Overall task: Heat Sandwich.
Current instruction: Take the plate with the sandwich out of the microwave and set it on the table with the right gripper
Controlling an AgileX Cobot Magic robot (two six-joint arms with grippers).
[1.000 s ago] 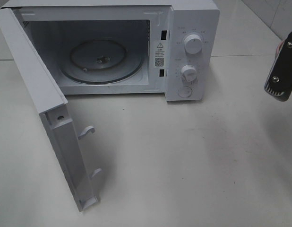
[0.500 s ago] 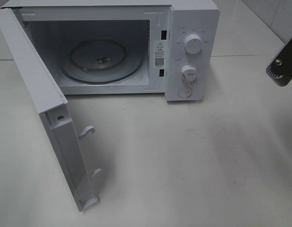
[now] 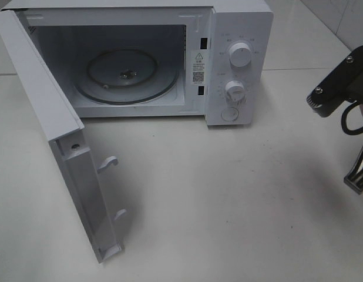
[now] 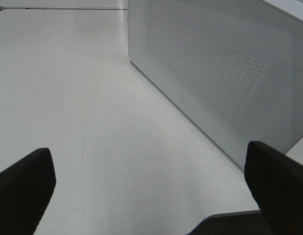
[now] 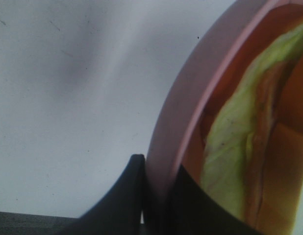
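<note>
Carrying the sandwich plate toward the open oven.

High view: white box microwave [image 3: 240, 35], door swung wide, lies left of the right gripper [image 3: 359, 170]. Left wrist: left gripper [image 4: 151, 196] gapes, empty. Right wrist: black fingers [image 5: 127, 196] pinch the round pink plate's [image 5: 181, 122] rim; the lettuce-layered sandwich [image 5: 239, 161] rides inside.

microwave [image 3: 170, 59] cavity open, door [image 3: 58, 141] jutting forward on left

The microwave [image 3: 240, 59] bears a warning-triangle sticker [image 3: 198, 57] and QR code [image 3: 198, 76] (print too small to read).
</note>
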